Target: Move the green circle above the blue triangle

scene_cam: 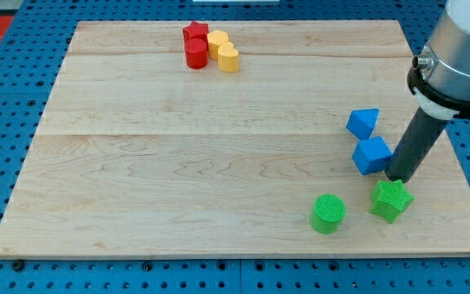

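The green circle [328, 213] lies near the board's bottom edge, right of centre. The blue triangle [363, 122] lies up and to the right of it, at the board's right side. A blue cube [372, 154] sits just below the triangle. A green star [391, 199] lies to the right of the green circle. My tip [398, 177] rests between the blue cube and the green star, close against the cube's right side and just above the star. It stands up and to the right of the green circle, apart from it.
At the view's top, left of centre, a red star [195, 34], a red cylinder [196, 54], a yellow block [217, 42] and a yellow heart [228, 58] cluster together. The wooden board [178, 155] lies on a blue perforated table.
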Controlling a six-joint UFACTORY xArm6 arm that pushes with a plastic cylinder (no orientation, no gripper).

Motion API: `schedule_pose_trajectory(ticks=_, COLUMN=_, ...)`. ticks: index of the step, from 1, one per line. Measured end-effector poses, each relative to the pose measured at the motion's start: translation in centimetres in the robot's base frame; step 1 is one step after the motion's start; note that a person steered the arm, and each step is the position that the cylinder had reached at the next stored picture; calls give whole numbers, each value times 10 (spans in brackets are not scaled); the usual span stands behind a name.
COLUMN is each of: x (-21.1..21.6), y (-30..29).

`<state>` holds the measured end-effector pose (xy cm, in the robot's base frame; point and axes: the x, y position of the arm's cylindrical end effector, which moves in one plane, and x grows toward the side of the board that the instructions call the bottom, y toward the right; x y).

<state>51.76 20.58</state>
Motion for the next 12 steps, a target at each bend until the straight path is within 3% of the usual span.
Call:
schedule_pose_trajectory(ticks=1, x=0, y=-11)
schedule_pose_trajectory(ticks=2, x=2, y=36)
schedule_pose_trajectory(ticks=3, x=44, y=60)
schedule_pose_trajectory(ticks=4, x=53, y=31)
schedule_pose_trajectory(ticks=6, x=25, y=6)
schedule_pose_trajectory(ticks=7, x=20, y=33)
schedule_pose_trajectory(ticks=9, x=-69, y=35)
schedule_pose_trajectory(ticks=10, x=-124, y=9)
schedule_pose_trajectory(ticks=11, x=-178, y=-41)
schedule_pose_trajectory(ticks=12, x=-194, y=-99)
